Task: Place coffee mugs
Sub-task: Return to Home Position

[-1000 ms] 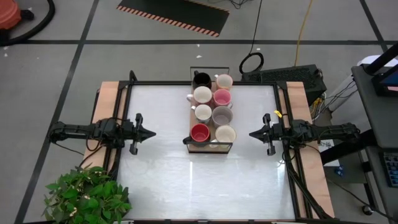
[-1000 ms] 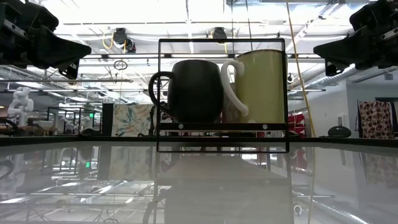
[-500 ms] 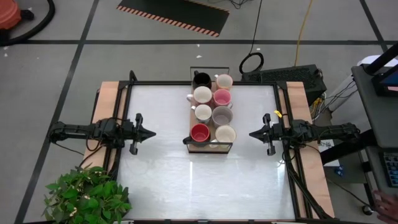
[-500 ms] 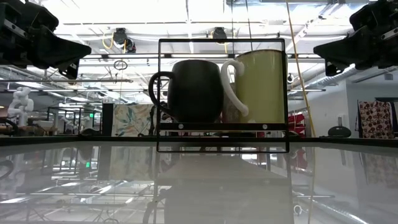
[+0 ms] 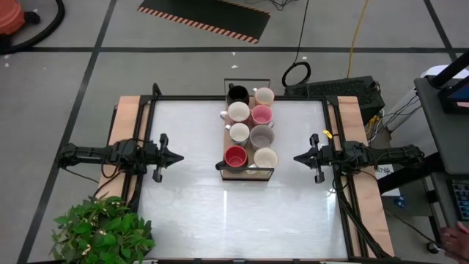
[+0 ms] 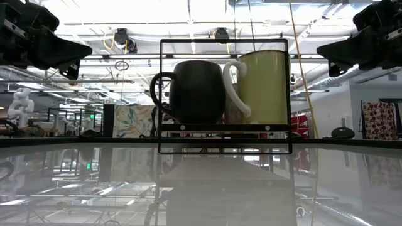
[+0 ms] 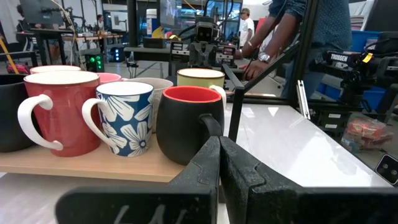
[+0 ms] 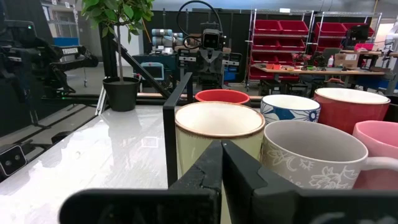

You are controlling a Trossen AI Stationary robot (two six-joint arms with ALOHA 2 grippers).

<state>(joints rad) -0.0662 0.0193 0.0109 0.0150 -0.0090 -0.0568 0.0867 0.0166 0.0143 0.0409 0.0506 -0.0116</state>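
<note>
Eight coffee mugs stand upright in two rows on a long light-wood tray (image 5: 247,173) with a black wire frame, at the table's middle. At the near end are a black mug with a red inside (image 5: 235,156), also in the left wrist view (image 7: 189,121), and a cream mug (image 5: 265,158), also in the right wrist view (image 8: 217,134). Behind them stand a floral white mug (image 5: 239,133), grey (image 5: 262,136), white (image 5: 239,111), pink (image 5: 261,114), black (image 5: 237,93) and cream (image 5: 264,96). My left gripper (image 5: 178,156) is shut and empty left of the tray. My right gripper (image 5: 297,158) is shut and empty right of it.
A potted plant (image 5: 102,231) stands at the near left corner. Black frame rails and wooden side boards (image 5: 128,117) edge the white table. Bare tabletop lies between each gripper and the tray and toward the near edge. A person (image 7: 298,25) stands by the table's near right corner.
</note>
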